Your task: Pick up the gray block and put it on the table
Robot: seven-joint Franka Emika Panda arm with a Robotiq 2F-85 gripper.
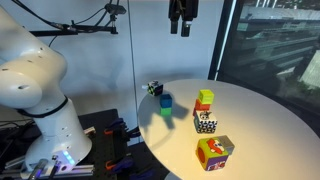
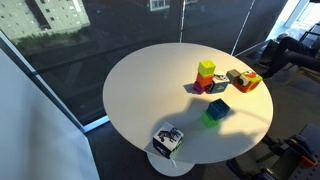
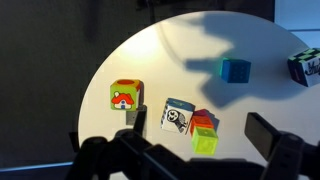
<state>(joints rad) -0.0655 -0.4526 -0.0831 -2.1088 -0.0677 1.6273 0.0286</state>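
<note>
The round off-white table (image 1: 260, 115) carries several toy blocks. My gripper (image 1: 181, 27) hangs open and empty high above the table's far side. In the wrist view the open gripper (image 3: 200, 130) frames a lime green cube (image 3: 205, 142) that sits on an orange-red block, next to an owl picture block (image 3: 178, 116). A plain gray cube shows clearly beside the orange picture block.
A house picture block (image 3: 125, 96) lies left of the owl block. A blue block (image 3: 235, 69) and the black-and-white patterned cube (image 1: 154, 88) sit near the table's edge. The robot's white base (image 1: 35, 80) stands beside the table. Dark window glass (image 1: 270, 40) lies behind.
</note>
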